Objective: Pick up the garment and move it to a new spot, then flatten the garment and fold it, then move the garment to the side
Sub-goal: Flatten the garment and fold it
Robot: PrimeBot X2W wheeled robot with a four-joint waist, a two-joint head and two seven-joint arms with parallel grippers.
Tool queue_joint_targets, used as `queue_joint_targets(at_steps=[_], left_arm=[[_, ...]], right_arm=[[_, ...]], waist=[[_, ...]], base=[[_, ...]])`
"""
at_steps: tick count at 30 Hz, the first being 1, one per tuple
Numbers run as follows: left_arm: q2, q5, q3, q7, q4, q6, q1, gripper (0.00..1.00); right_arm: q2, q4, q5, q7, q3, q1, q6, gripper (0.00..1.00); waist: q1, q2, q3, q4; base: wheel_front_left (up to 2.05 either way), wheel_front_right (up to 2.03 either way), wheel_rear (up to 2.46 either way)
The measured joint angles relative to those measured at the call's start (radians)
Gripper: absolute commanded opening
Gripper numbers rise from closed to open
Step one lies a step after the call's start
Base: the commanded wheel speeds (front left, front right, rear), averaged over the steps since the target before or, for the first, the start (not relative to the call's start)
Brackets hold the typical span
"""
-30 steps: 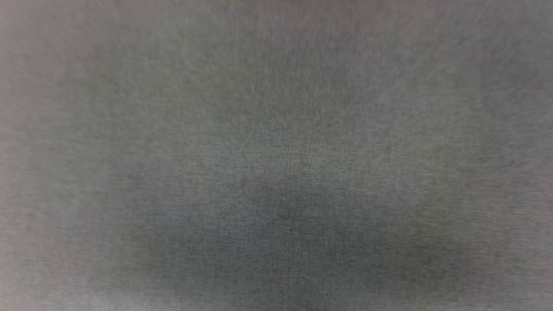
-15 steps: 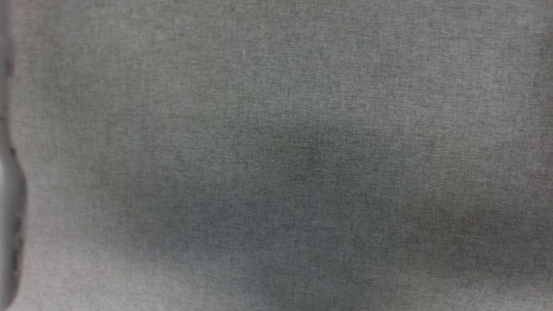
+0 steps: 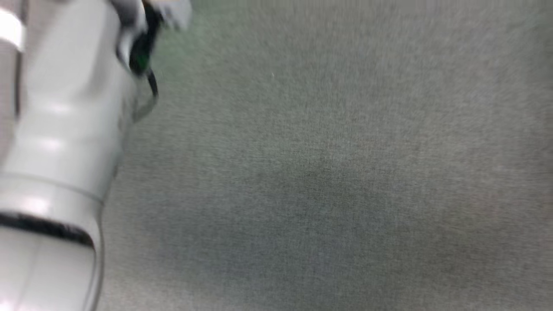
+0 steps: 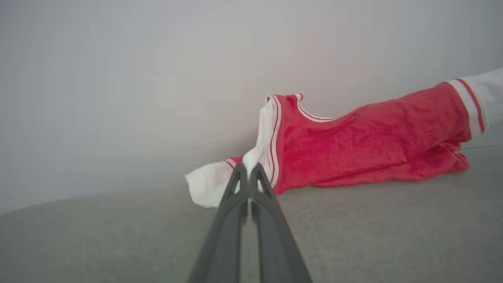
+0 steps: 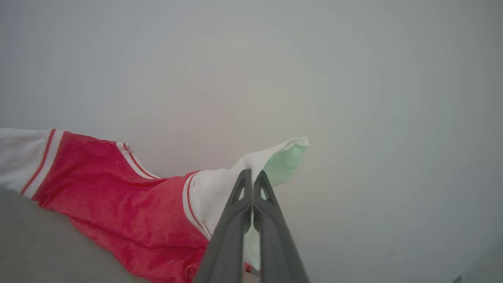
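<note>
Two white sleeves of the garment [image 4: 373,145] are pinched, one in the closed left gripper [image 4: 248,169], the other in the closed right gripper [image 5: 251,175]. The red body is stretched between them, its lower edge touching the grey surface [image 4: 118,243]

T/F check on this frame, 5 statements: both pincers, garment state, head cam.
1. The left pincer is shut on a white sleeve of the garment. True.
2. The right pincer is open and clear of the cloth. False: it is shut on the other white sleeve.
3. The garment's body is blue. False: it is red, with red-white striped trim.
4. In the head view a pale forearm shows at the left, over the grey surface. True.
5. The garment is folded into a flat square. False: it is drawn out long between the two pincers, its lower edge on the surface.
</note>
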Motion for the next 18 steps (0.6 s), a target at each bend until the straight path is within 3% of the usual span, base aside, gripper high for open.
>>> queue_joint_targets(at_steps=[10, 18], left_arm=[[0.084, -0.174, -0.145, 0.062, -0.075, -0.001, 0.332, 0.00], [0.171, -0.232, -0.205, 0.037, -0.155, -0.001, 0.605, 0.00]], right_arm=[[-0.136, -0.126, 0.302, 0.016, 0.240, 0.375, 0.000, 0.00], [-0.249, -0.266, 0.423, 0.016, 0.354, 0.660, 0.000, 0.00]], waist=[[0.0000, 0.0000, -0.221, 0.018], [0.0000, 0.0000, -0.390, 0.023]], base=[[0.00, 0.00, 0.00], [0.00, 0.00, 0.00]])
